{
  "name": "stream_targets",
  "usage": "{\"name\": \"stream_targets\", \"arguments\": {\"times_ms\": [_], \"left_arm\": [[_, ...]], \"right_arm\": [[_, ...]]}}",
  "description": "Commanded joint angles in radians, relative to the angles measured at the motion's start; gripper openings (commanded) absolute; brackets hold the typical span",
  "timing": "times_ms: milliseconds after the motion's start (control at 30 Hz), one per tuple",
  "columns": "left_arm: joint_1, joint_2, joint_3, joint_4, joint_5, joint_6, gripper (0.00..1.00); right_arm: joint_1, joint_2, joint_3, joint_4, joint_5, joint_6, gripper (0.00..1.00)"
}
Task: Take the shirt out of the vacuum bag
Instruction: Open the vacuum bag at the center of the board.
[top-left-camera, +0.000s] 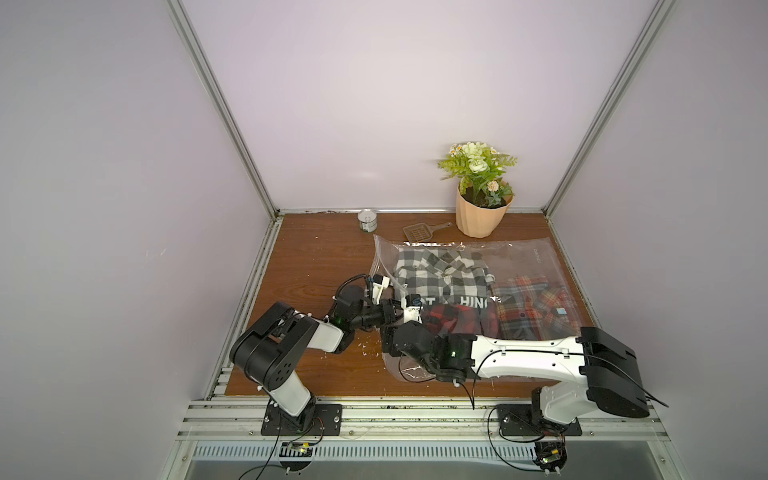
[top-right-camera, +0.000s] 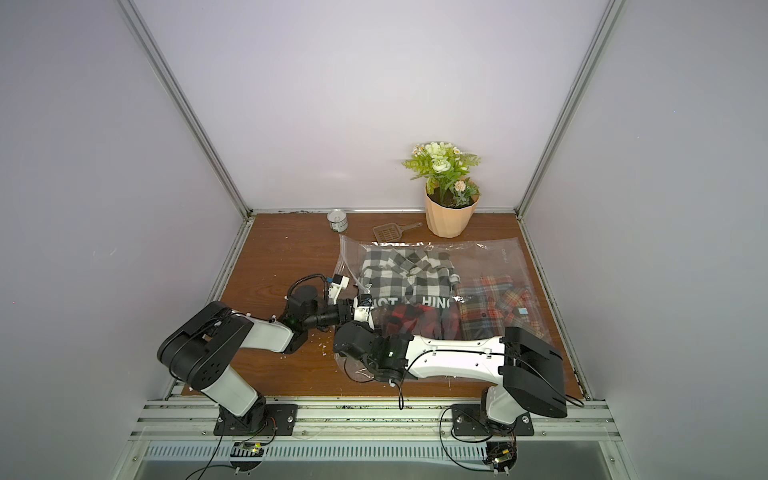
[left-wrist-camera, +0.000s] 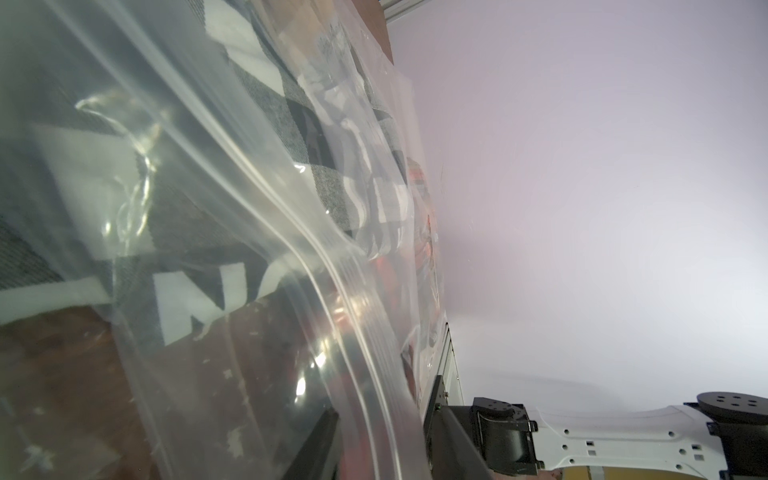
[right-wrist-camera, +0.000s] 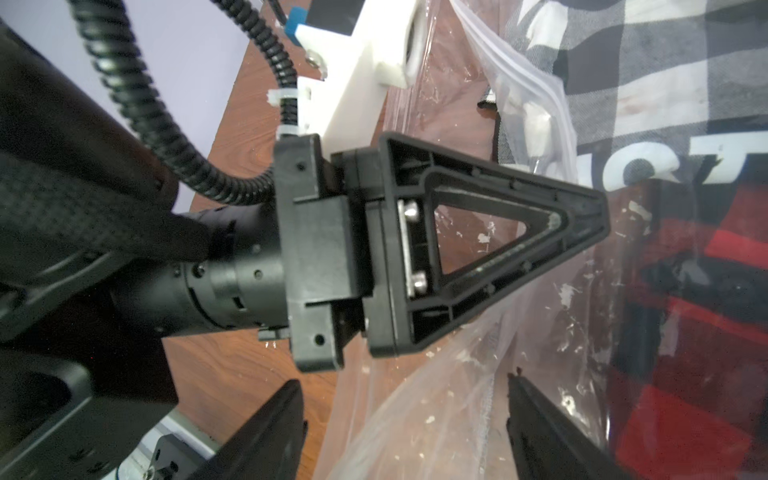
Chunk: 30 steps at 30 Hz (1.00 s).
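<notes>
Holds the left arm low over the bench (top-left-camera: 307, 266) with the elbow folded back near its base and the forearm level. Has the left end effector (right-wrist-camera: 598, 218) tip-first at the zip-seal mouth of the vacuum bag (top-left-camera: 519, 257). Shows that end effector side-on in the right wrist view, one finger hiding the other. Sees the zip strip (left-wrist-camera: 370, 374) running between two dark fingers (left-wrist-camera: 320, 440) in the left wrist view; cannot tell whether pinched or merely draped.

Holds the right arm across from the opposite side: upper arm raised, white forearm level above the near part of the bag, black wrist just beside the left end effector. Spreads the right end effector (right-wrist-camera: 403, 380) wide, with loose clear film between its fingers (right-wrist-camera: 540, 428) and nothing gripped.

Finds the bag flat on the bench, stretching away beyond both end effectors, with three shirts inside. Places a red-and-black check shirt (top-left-camera: 453, 320) just past the tips, a black-and-white check shirt (top-left-camera: 440, 270) beyond the left end effector, and an orange plaid shirt (top-left-camera: 536, 307) right beside both, away from the mouth.

Reads white capitals on a dark band between the two check shirts — "OT" and "HING" in both top views, an "N" in the left wrist view. Cannot read the faint print (top-left-camera: 535, 254) near the bag's far corner.
</notes>
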Motion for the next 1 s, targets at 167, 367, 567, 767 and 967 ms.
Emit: {"name": "stream_targets", "arguments": {"times_ms": [167,367,567,767,967], "left_arm": [[-0.013,0.077,-0.010,0.174,0.037,-0.085,0.39],[-0.012,0.079,-0.007,0.174,0.031,-0.074,0.39],[-0.011,0.073,0.007,0.174,0.019,-0.080,0.40],[-0.006,0.030,0.065,0.105,0.009,-0.050,0.48],[0.042,-0.126,0.201,-0.325,-0.079,0.163,0.63]], "right_arm": [[-0.033,0.034,0.018,-0.008,-0.027,0.029,0.71],[-0.040,0.036,0.008,-0.025,-0.024,0.041,0.62],[-0.044,0.025,0.006,-0.049,-0.017,0.039,0.44],[-0.044,0.025,0.015,-0.070,-0.009,0.033,0.19],[-0.044,0.020,0.003,-0.071,0.002,0.038,0.00]]}}
